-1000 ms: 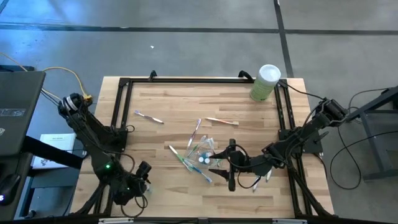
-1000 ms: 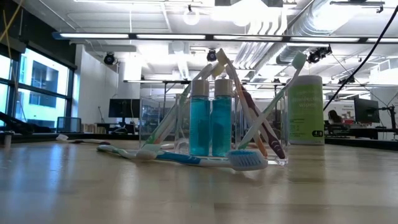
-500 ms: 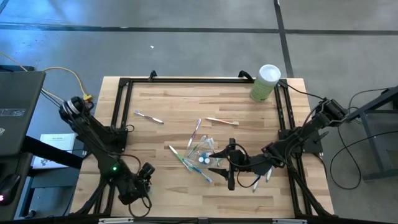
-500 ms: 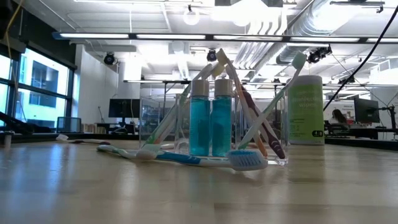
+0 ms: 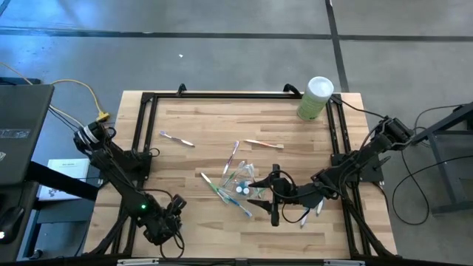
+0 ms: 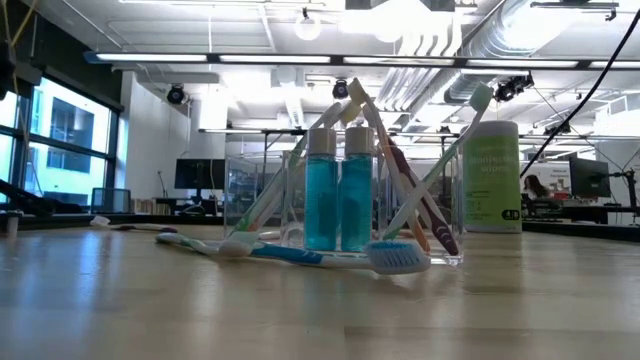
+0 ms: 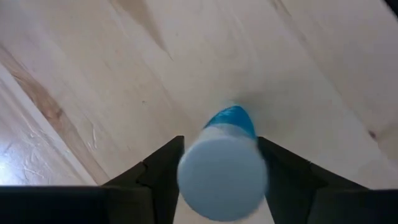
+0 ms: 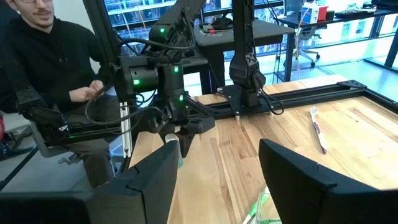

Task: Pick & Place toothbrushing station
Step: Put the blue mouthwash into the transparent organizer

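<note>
At the table's near-left corner, the left gripper [image 5: 168,219] has its fingers around a small teal toothpaste tube [image 7: 225,163], white cap toward the wrist, long axis along the fingers. The clear plastic cup [image 5: 242,179] lies far-right of it, mid-table. The right gripper [image 5: 267,193], fingers spread and empty, hovers high above the cup.

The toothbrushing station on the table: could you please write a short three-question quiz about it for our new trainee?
1. True or false: the pale-green canister lies on its side.
2. How many teal bottles stand in the clear cup in the low view? A) one B) two C) four
3. Which gripper is high above the cup, and is it open or shut?

Key
1. False: it stands upright at the table's back right corner.
2. B
3. The right gripper, open with nothing between its fingers.
</note>
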